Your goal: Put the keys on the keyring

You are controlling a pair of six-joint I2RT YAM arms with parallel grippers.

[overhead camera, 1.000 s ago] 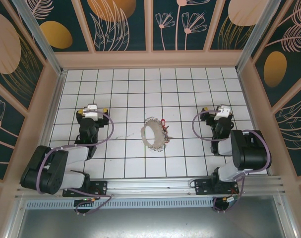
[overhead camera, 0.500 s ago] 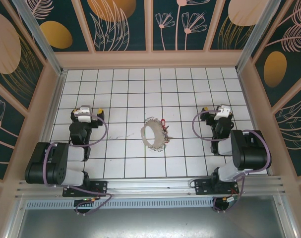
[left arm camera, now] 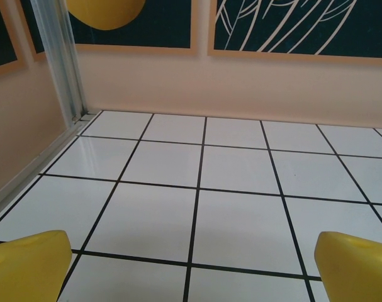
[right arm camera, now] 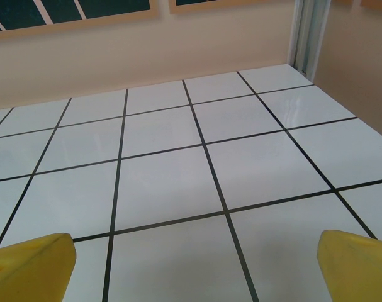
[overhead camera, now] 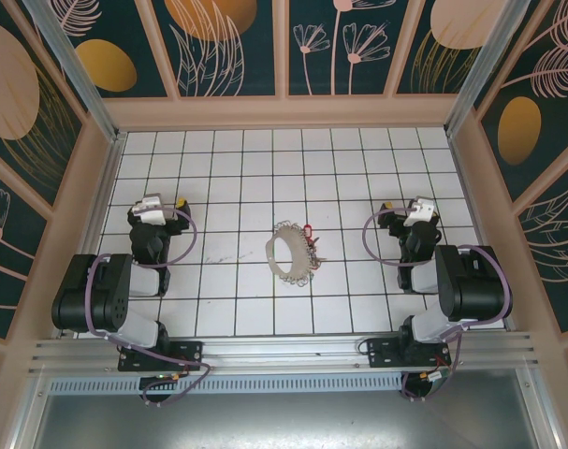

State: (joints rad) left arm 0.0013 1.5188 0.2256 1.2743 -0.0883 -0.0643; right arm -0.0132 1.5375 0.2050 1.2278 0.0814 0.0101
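my left gripper and right gripper are both spread wide, holding nothing, at 9 and 3 o'clock of the keyring mid-table. one red key by its 1 o'clock edge. risks: key tiny, flat on tile, my fingers skid off it; dangling bits snag a finger, drag the ring.
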